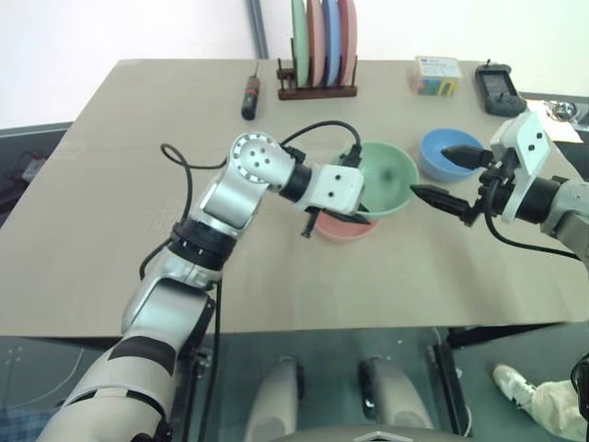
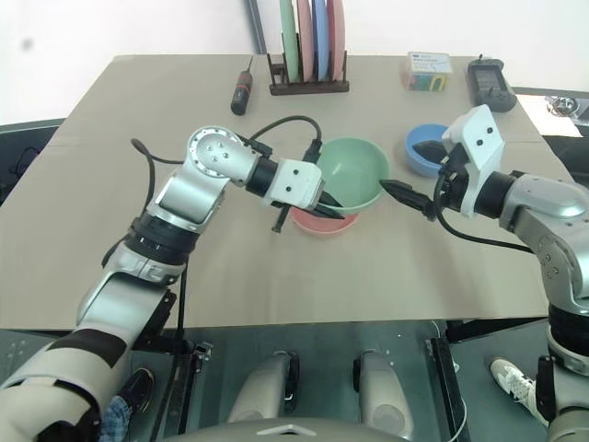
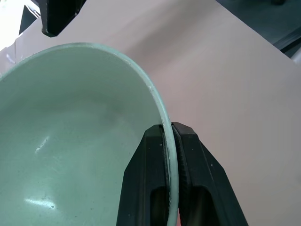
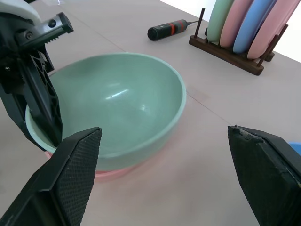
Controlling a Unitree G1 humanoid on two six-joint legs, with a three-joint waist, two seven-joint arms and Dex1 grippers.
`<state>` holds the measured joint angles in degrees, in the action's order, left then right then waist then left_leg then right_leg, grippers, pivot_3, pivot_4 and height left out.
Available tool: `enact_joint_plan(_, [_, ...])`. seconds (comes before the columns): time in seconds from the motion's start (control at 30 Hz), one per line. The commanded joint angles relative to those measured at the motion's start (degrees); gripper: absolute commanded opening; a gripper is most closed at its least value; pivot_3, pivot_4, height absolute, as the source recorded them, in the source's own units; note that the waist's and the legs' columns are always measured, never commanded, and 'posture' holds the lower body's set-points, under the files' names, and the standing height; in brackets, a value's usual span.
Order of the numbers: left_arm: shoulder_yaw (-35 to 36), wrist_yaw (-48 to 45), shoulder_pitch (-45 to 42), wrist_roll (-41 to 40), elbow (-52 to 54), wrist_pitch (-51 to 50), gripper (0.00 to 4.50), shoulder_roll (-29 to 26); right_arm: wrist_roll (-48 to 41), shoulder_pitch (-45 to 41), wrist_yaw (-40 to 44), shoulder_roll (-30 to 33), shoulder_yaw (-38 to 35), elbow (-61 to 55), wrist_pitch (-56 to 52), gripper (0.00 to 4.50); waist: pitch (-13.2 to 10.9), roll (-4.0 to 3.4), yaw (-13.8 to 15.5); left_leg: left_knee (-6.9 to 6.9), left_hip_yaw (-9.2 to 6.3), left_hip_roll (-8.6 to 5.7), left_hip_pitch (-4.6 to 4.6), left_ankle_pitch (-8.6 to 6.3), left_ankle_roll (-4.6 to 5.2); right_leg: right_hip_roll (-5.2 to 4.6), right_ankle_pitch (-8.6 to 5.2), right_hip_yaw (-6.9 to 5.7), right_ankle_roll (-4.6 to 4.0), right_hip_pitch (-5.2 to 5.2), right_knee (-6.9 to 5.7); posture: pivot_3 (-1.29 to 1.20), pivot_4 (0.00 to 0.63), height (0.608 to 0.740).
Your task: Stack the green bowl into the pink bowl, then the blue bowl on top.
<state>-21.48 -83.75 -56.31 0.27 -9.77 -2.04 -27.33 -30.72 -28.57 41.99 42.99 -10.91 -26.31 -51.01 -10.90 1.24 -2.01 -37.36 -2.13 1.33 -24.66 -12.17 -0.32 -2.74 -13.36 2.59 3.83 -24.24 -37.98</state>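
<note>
The green bowl (image 1: 385, 177) sits tipped over the pink bowl (image 1: 342, 231), whose rim shows beneath it near the table's middle. My left gripper (image 1: 359, 217) is shut on the green bowl's near-left rim, and in the left wrist view its fingers (image 3: 153, 160) pinch the thin edge. To the right, my right gripper (image 1: 448, 175) hovers open and holds nothing, level with the green bowl's right side. Behind it the blue bowl (image 1: 436, 164) stands on the table, partly covered by the upper finger. The right wrist view shows the green bowl (image 4: 127, 103) over the pink rim (image 4: 110, 173).
At the back of the table, a wooden rack (image 1: 317, 90) holds upright coloured plates. A screwdriver (image 1: 249, 97) lies to its left. A small colourful box (image 1: 436, 75) and a black device (image 1: 500, 89) sit at the back right. The table's front edge (image 1: 276, 327) is near.
</note>
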Motion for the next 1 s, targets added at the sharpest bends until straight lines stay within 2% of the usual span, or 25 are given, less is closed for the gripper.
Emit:
enact_joint_plan(0.03, [0.51, -0.21, 0.63, -1.65, 3.33, -2.09, 1.54, -1.18, -0.59, -0.21, -0.23, 1.15, -0.65, -1.53, 1.29, 4.47, 0.0, 0.0, 0.0, 0.0, 0.01, 0.0, 0.0, 0.0, 0.0, 0.0, 0.0, 0.0, 0.0, 0.0, 0.01, 0.0, 0.15, 0.74])
enact_joint_plan(0.13, [2.54, 2.19, 0.21, -2.37, 2.83, -4.09, 2.81, -1.09, -0.29, -0.44, 0.09, 1.28, -0.19, -0.72, 1.86, 4.47, 0.0, 0.0, 0.08, -0.01, -0.02, 0.0, -0.02, 0.0, 0.0, 0.0, 0.0, -0.02, 0.0, 0.0, 0.01, 0.0, 0.15, 0.74])
enact_joint_plan(0.3, [9.82, 6.26, -0.1, -9.44, 3.38, -12.75, 2.81, -0.87, 5.07, -2.43, -0.67, 2.84, 4.15, 5.6, 4.49, 4.47, 0.0, 0.0, -0.02, -0.04, -0.02, 0.0, -0.02, 0.0, 0.0, 0.0, 0.0, -0.02, 0.0, 0.0, 0.0, 0.0, 0.15, 0.74])
enact_joint_plan(0.5, [20.5, 13.1, 4.1, -18.76, 5.57, -22.01, 2.81, -1.75, 15.3, -10.17, -0.71, 2.93, 12.35, 23.24, 12.13, 4.47, 0.01, -0.02, -0.42, -0.06, 0.05, 0.02, 0.05, 0.0, 0.0, 0.0, 0.0, 0.03, 0.0, 0.0, -0.03, 0.0, 0.15, 0.74])
enact_joint_plan(0.73, [31.28, 19.42, 21.16, -29.38, 15.76, -29.23, 2.81, -3.24, 26.68, -25.91, 4.98, -2.64, 21.89, 58.09, 30.42, 4.47, 0.0, -0.07, -0.77, -0.03, 0.15, 0.04, 0.07, 0.0, -0.01, 0.0, 0.01, 0.12, -0.01, -0.01, 0.0, 0.0, 0.15, 0.74])
enact_joint_plan(0.9, [37.72, 24.32, 31.43, -33.35, 20.79, -30.39, 2.81, -4.31, 31.27, -34.94, 7.67, -7.87, 23.78, 80.05, 40.94, 4.47, -0.03, -0.09, -0.33, -0.02, 0.09, 0.03, 0.02, 0.01, -0.02, -0.02, 0.02, 0.05, -0.02, -0.02, 0.03, 0.0, 0.15, 0.74])
enact_joint_plan(1.0, [40.29, 25.93, 36.42, -35.52, 23.38, -30.62, 2.81, -4.99, 33.83, -38.42, 7.04, -10.18, 23.84, 89.06, 45.2, 4.47, -0.03, -0.09, -0.19, -0.01, 0.05, -0.02, 0.02, 0.01, -0.02, -0.07, 0.02, 0.01, -0.03, 0.0, 0.01, 0.0, 0.15, 0.74])
